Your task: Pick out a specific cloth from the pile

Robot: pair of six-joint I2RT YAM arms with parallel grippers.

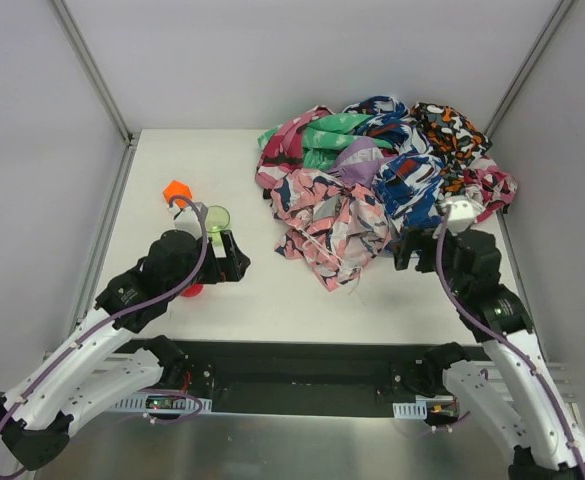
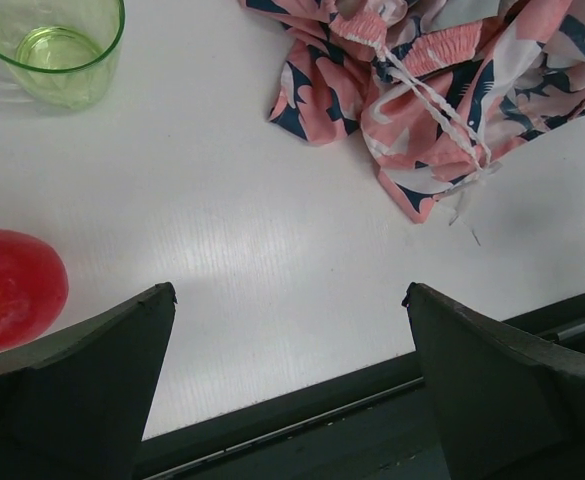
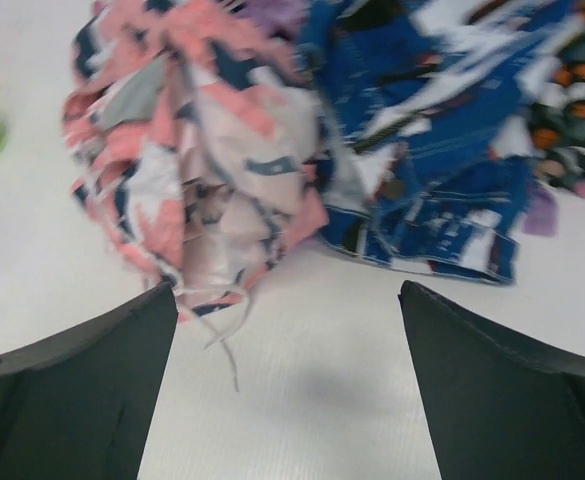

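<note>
Plainly, we held both hands wide and empty: right hand (image 3: pixel 288 290) facing the pile (image 1: pixel 324 216) at upper right, ready for the purple cloth (image 1: pixel 360 160) atop it; left hand (image 2: pixel 288 295) over the desk (image 2: pixel 272 200).

I see a white table (image 1: pixel 212 160) boxed in by pale grey walls (image 1: pixel 302 50), metal struts (image 1: pixel 90 65) at the back corners, under soft even light.

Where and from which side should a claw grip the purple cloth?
Pinch the purple cloth at its raised fold on top of the pile, coming straight down. Only that bunched hump is exposed; the rest of the pile crowds its edges.
</note>
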